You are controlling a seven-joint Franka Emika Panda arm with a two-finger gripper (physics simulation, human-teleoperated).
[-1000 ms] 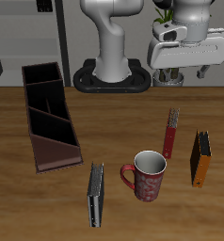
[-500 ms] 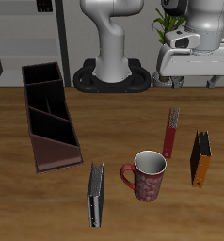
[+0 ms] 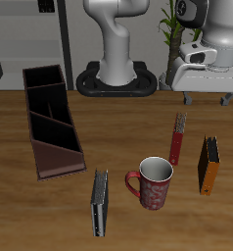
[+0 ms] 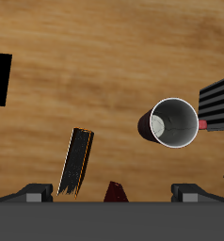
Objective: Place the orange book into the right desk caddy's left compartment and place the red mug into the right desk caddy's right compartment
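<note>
Over the last second the gripper point(image 3: 208, 98) had travelled across the upper right of the exterior view, sliding toward the right edge of the frame and sinking a little, so that it hung high over the back of the table point(image 3: 116, 211), roughly above the slim red book point(image 3: 177, 138) and the orange book point(image 3: 209, 164). Nothing on the table had shifted in that time. That drift read as the opening approach to the first half of the task, a line-up over the orange book, with no grasp begun and both things yet to be moved. The fingers were spread wide apart and empty; the wrist view showed the two fingertips well separated with nothing held between them. The orange book stood on its edge at the right of the exterior frame, below the gripper in the picture and well apart from it, so a long descent and a small move toward the table's front edge seemed to be needed. The red mug point(image 3: 153, 182) stood upright in the lower centre, handle toward the dark grey book point(image 3: 99, 203), which stood on edge just beside it. The right desk caddy point(image 3: 50, 120) lay at the left of the frame, far from the gripper, all its sections empty, its sloped end toward the bottom of the frame.
</note>
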